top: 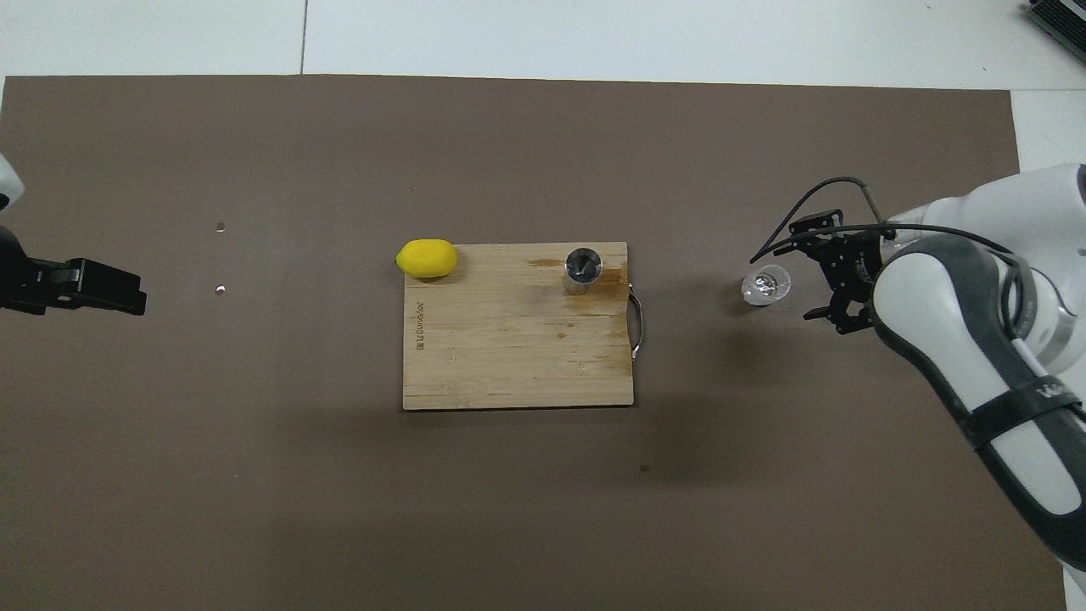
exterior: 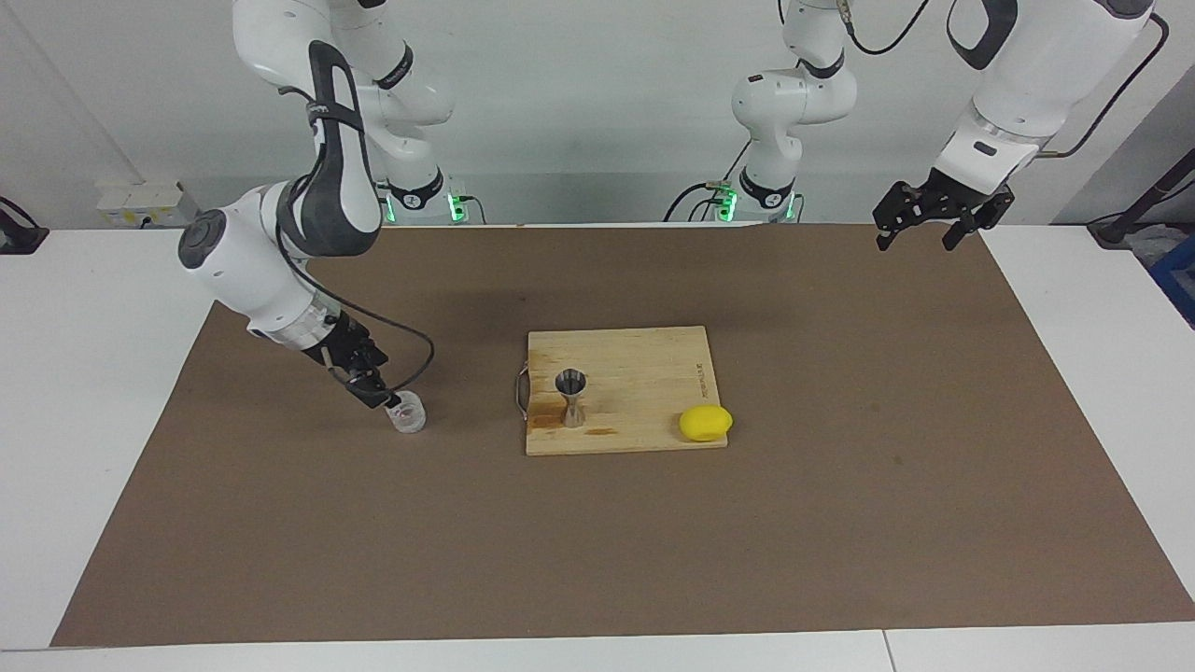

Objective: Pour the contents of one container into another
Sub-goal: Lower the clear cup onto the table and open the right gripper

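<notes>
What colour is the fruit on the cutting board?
Yellow: the lemon, clearest in the overhead view.

two glossy white arms with dark grey joint bands, black claws, thin black cables.

A robotics lab, set up for table-top trials: two white arms (exterior: 308, 187) bolted at the edge of a white table (exterior: 84, 317), green status lights at their bases, loose cables against a bare pale wall. A brown mat (exterior: 840, 485) covers the work area, with a wooden cutting board (exterior: 635, 373), lemon, metal jigger and clear glass as staged kitchen props
</notes>
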Robot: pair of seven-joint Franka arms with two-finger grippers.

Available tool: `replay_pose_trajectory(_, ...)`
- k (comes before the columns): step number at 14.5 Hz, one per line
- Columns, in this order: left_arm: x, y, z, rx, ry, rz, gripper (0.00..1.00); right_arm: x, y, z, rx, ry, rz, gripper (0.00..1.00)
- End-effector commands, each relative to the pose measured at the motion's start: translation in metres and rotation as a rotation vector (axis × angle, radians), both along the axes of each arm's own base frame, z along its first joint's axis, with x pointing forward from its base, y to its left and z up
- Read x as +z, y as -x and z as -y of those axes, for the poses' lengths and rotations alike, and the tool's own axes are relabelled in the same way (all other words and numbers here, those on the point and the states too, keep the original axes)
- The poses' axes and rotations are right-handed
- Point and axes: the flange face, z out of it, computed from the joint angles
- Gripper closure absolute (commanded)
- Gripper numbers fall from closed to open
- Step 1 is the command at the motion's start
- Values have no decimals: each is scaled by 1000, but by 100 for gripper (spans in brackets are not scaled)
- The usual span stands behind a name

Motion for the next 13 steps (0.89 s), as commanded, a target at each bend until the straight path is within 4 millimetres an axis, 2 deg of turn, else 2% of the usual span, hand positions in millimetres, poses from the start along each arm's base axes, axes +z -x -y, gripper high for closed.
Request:
replay_pose_trajectory(1,1,8,-3,-2,6,15,0,6,9,-23,352,107,62,1)
replay_pose_trajectory(4,1,8,-3,-2,6,15,0,24,11,-51,583,229,111,1)
replay_pose_trajectory(6,1,8,-3,0,6,15,0,50,12,-61,650,282,151,1)
replay_pose_trajectory(10,1,8,-3,-2,6,15,0,117,13,-59,703,294,170,1)
replay_pose_trajectory(13,1,8,-3,-2,6,15,0,168,11,-50,734,292,150,1)
